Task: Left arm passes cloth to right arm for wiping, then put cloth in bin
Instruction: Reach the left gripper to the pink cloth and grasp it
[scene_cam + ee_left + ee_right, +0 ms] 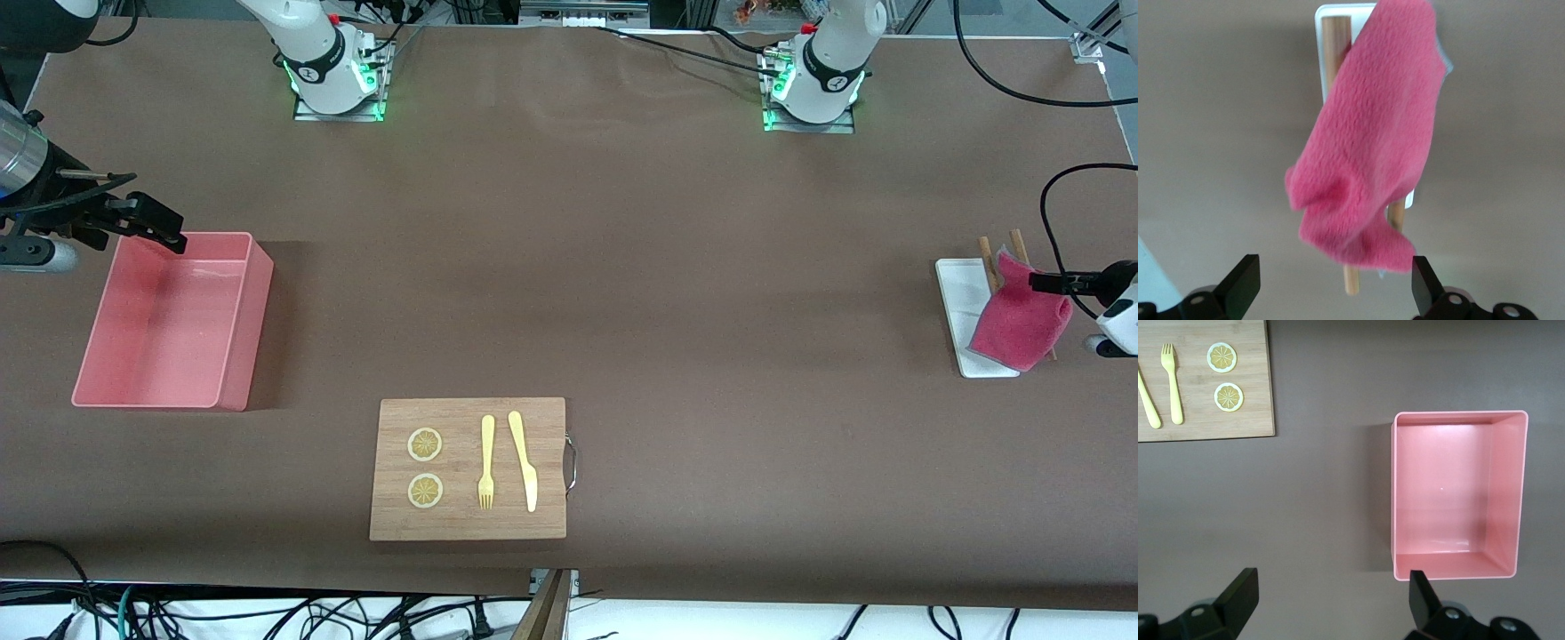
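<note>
We find the small magenta-pink terry cloth draped over 2 upright wooden sticks on a small flat white tray, at the left arm's end of the worktop. The left gripper hovers just beside it, fingers spread wide and holding nothing; in the left wrist view the cloth hangs straight ahead between the 2 fingers, so a short advance should bring it into the gap. The cloth's long axis runs along the tray's length (its lower end crumpled and hanging loose nearest the fingers).

The right gripper waits over the rim of the salmon-pink rectangular plastic bin, fingers also released and empty. We judge the left arm far nearer.
</note>
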Robot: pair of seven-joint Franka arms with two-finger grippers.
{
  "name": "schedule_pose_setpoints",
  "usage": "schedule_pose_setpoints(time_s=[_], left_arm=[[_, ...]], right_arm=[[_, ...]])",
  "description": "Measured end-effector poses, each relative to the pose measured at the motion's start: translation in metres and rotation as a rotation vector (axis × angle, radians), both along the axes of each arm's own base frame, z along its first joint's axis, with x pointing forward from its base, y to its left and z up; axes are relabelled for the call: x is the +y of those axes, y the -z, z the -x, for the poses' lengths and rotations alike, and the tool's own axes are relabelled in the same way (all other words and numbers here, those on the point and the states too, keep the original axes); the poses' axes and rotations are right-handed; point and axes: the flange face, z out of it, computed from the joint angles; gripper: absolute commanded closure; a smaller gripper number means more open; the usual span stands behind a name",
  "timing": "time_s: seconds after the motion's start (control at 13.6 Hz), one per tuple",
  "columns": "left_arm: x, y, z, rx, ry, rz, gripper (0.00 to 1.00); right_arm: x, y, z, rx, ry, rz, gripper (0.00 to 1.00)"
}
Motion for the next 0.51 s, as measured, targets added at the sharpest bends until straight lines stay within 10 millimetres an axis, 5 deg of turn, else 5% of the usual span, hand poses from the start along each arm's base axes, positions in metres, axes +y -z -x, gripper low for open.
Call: schedule_pose_setpoints(time_s=[0.22, 0.29, 0.37, 0.51], left_arm=[[0.006, 0.022, -0.001, -0.007, 0.006, 0.036, 0.71], [0.005, 0.023, -0.002, -0.009, 0.009, 0.037, 0.84], [0.005, 0.021, -0.003, -0.015, 0.012, 0.036, 0.93], [0.003, 0.016, -0.007, -0.027, 0.017, 0.033, 0.95]], right_arm=[[0.000, 0.000, 0.000, 0.000, 0.000, 0.000, 0.00], [0.000, 0.000, 0.000, 0.000, 0.000, 0.000, 0.00], [0.000, 0.000, 0.000, 0.000, 0.000, 0.000, 0.00], [0.000, 0.000, 0.000, 0.000, 0.000, 0.000, 0.00]])
